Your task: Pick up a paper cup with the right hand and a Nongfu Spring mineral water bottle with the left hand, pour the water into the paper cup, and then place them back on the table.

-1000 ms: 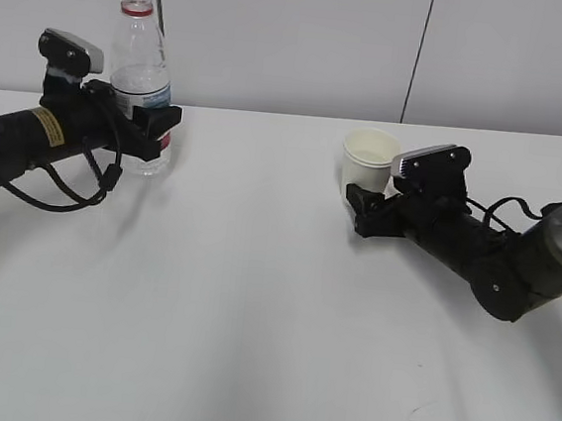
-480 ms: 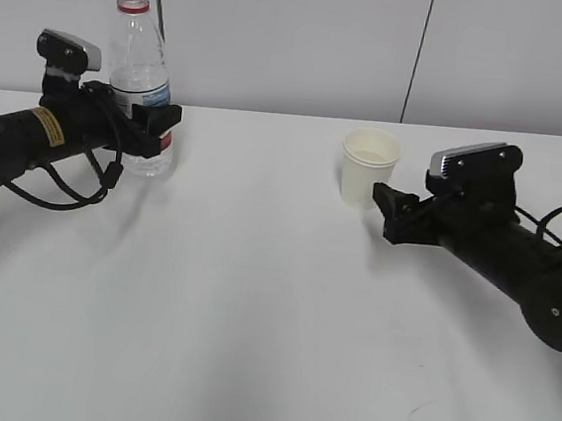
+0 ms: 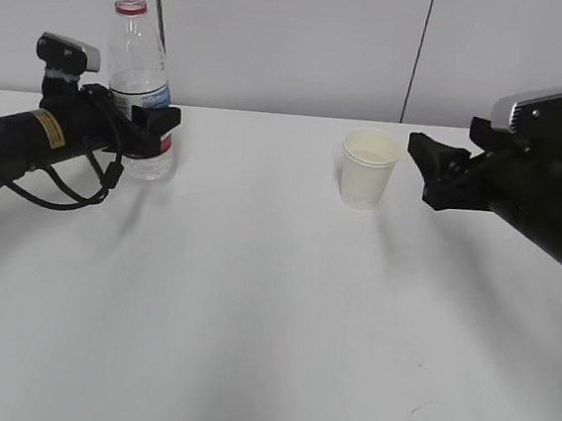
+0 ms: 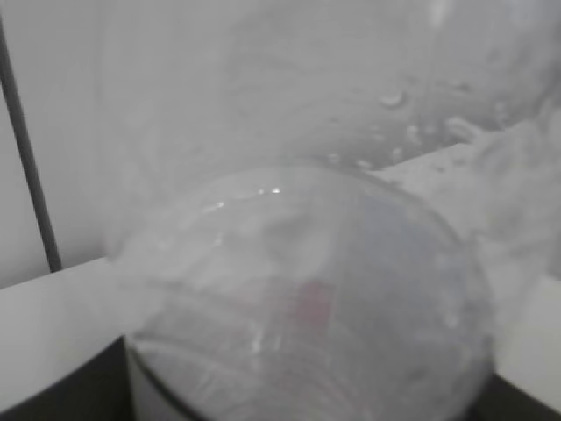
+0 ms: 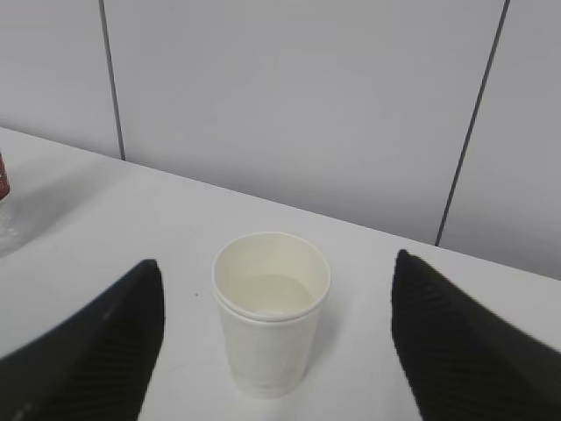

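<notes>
Right pincer backed off paper cup, spread apart; left pincer clamps bottle.

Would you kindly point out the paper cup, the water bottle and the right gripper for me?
paper cup (image 3: 367,182): exterior view, on its front wall.
water bottle (image 3: 137,57): exterior view, on the clear shoulder above the label.
right gripper (image 3: 428,157): exterior view, at the fingertips, clear of the cup.

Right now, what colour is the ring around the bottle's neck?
Red, just under the open mouth of the Nongfu Spring mineral water bottle; it shows best in the exterior view.
</notes>
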